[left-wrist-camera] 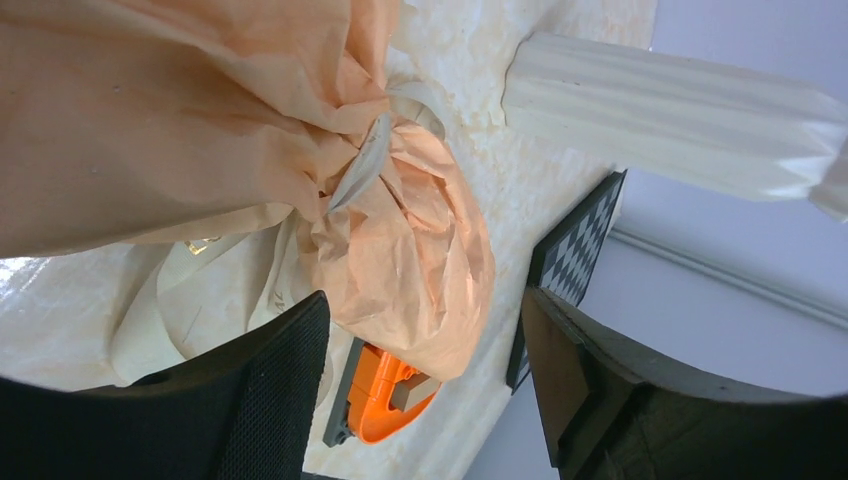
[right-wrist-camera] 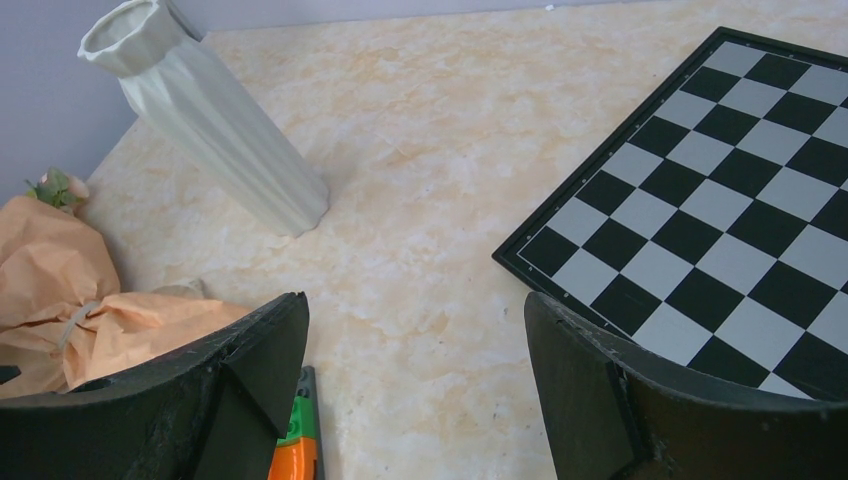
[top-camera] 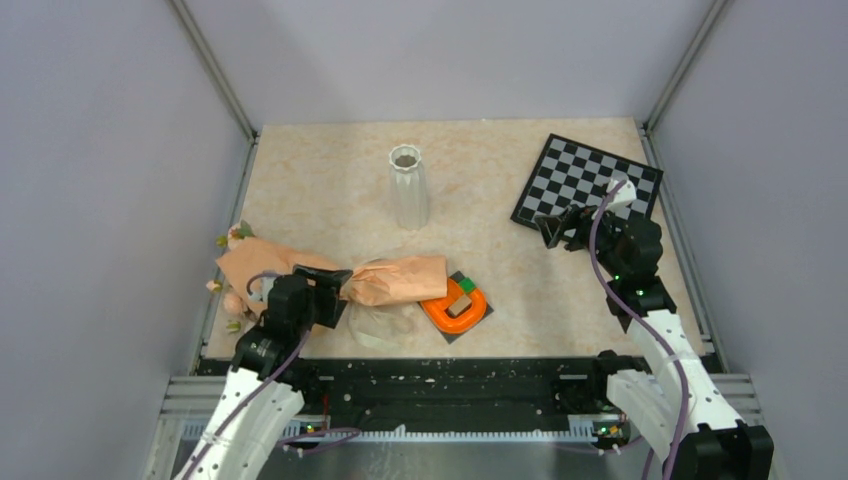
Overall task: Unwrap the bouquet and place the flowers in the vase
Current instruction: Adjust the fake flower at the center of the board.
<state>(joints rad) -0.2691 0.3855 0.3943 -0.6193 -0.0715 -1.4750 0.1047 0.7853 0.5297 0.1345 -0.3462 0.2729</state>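
Left wrist: ribbon (left-wrist-camera: 360, 165) cinching bouquet (left-wrist-camera: 150, 110) | top external: flowers (top-camera: 237, 236) poking out

A chessboard (top-camera: 587, 183) lies back right; an orange ring (top-camera: 455, 308) rests nearer the front edge.

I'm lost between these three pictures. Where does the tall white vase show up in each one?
Top external: vase stands upright at centre, toward the far edge.
Left wrist: vase at upper right, appearing sideways.
Right wrist: vase at upper left, appearing tilted.
Shared landmark: the checkerboard, visible in all three.
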